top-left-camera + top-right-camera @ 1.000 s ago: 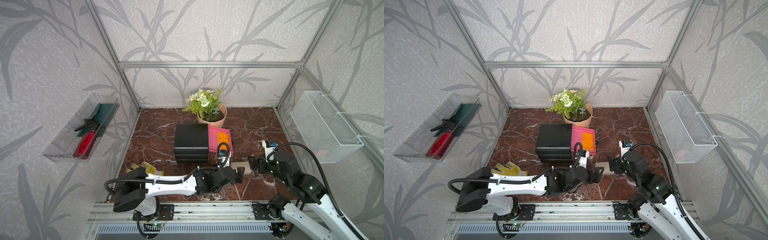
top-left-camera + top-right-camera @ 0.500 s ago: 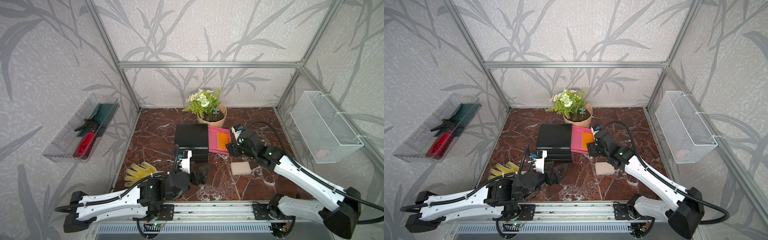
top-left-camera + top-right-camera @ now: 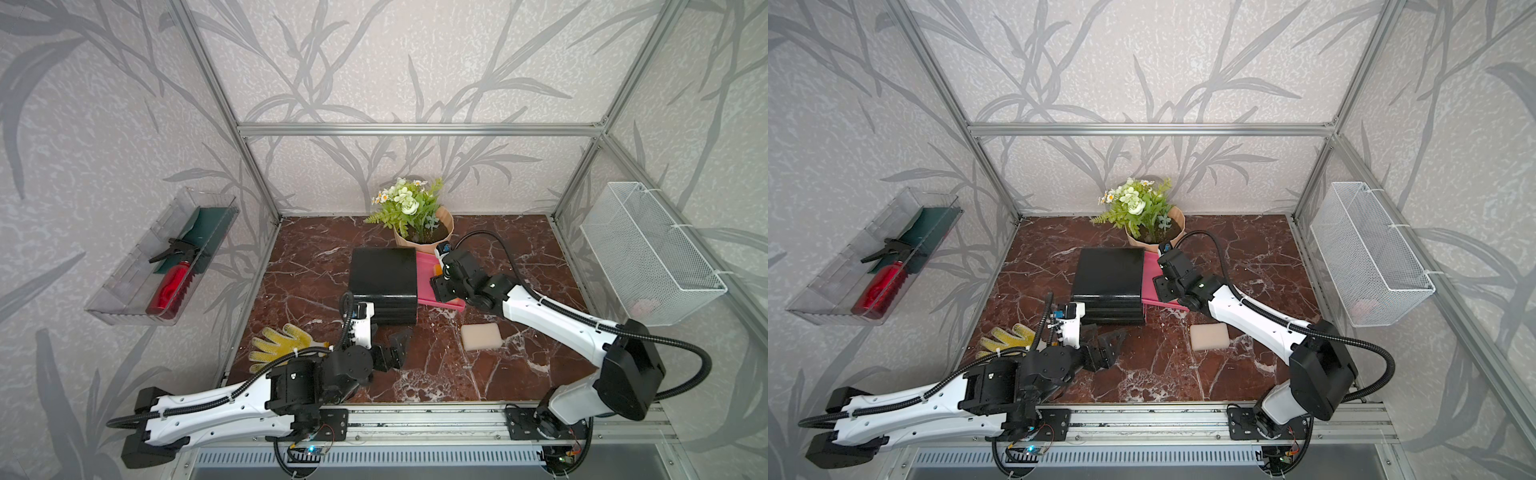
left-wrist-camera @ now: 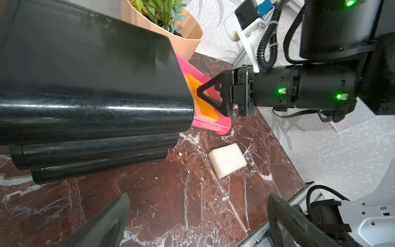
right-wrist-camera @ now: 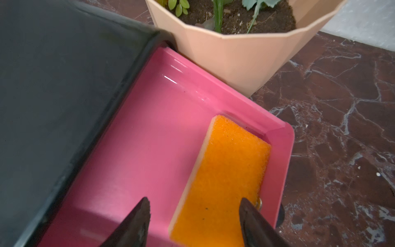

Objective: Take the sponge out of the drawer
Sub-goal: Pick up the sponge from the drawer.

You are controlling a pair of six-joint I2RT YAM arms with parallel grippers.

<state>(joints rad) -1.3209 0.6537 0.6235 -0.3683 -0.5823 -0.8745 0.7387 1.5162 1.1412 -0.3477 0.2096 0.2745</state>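
Now the right fingers [image 5: 136, 222] had swung over the open pink drawer [image 5: 154, 128], narrowing yet still apart astride the orange sponge [image 5: 226, 171] lying inside, grasp imminent; left fingers [image 4: 106, 220] hung spread wide

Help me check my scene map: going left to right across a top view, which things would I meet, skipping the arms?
Clear wall tray → yellow glove → black drawer unit → beige foam block → white wire basket.
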